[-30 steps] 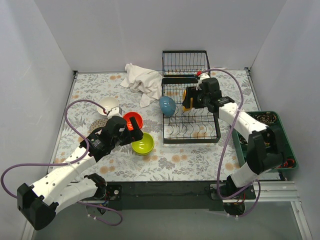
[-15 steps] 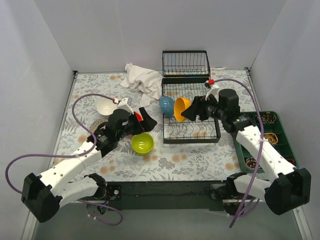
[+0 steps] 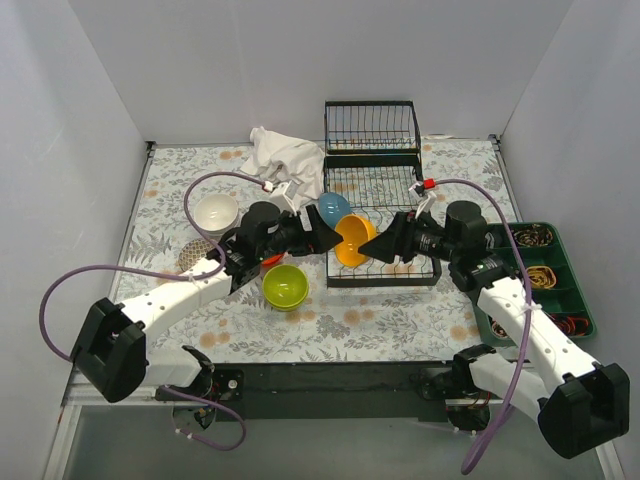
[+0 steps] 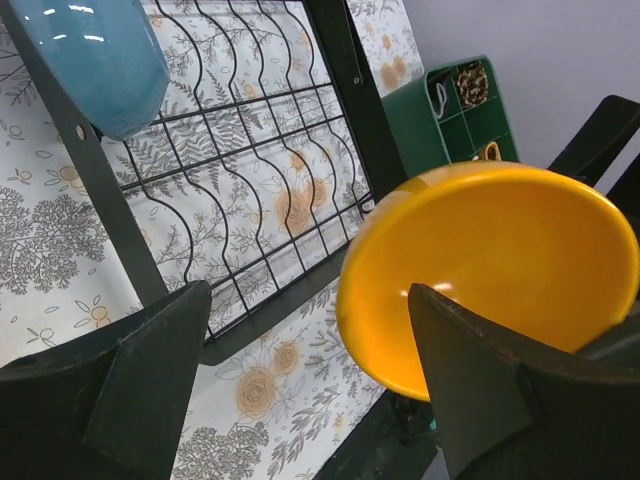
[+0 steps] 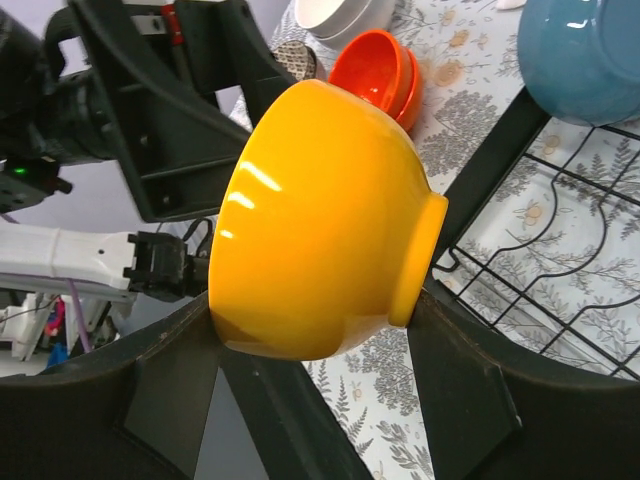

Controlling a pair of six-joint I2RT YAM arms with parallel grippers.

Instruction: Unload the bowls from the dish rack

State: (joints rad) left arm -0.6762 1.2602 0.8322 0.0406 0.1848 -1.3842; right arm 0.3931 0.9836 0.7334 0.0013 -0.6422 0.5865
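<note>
Orange bowl sideways above black dish rack

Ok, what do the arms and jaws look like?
The left arm and right arm are white with black joints; each trails a purple cable and has a red tag near the wrist. The jaws are matte black, angular plates.

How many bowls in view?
9: yellow bowl in right tool, blue bowl on dish rack; 2 lime bowls, 2 red bowls, 2 white bowls, patterned bowl on table. More may hide.
</note>
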